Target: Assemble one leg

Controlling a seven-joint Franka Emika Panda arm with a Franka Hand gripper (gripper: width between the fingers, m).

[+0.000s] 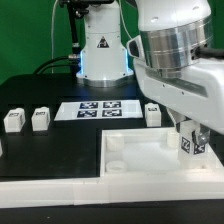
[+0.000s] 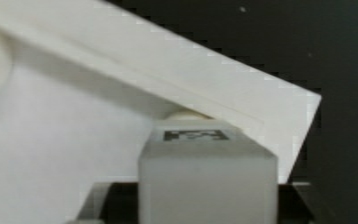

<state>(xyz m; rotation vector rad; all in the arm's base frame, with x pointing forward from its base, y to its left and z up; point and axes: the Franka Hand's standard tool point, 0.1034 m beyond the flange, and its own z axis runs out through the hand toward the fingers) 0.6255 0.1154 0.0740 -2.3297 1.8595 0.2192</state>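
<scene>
Exterior view: my tool (image 1: 188, 143) is down at the bench's (image 1: 40, 160) front right corner area, clenched on the leg (image 1: 187, 146), a small white plastic block-shaped peg with a black-and-white square marker on its face. The leg sits at the right end of the large white square tray-like plastic piece (image 1: 140, 160) with round corner holes. Four more small white marked pegs: three (image 1: 27, 120) near the bench's left edge, one (image 1: 152, 113) just behind the tray. The thin flat white marker board (image 1: 98, 109) lies toward the back, well apart from my tool.

Wrist view: the leg (image 2: 201, 165) is held square between my fingers, marker face up top, right against the corner of the white tray (image 2: 211, 90). The corner hole itself isn't visible, blocked by the leg.

My judgement, screwing step: keep the grip firm, keep the leg upright, turn it in the corner hole, then let go and regrip. Turn it slow and straight, since tilt would jam it in the hole or shove the tray.
</scene>
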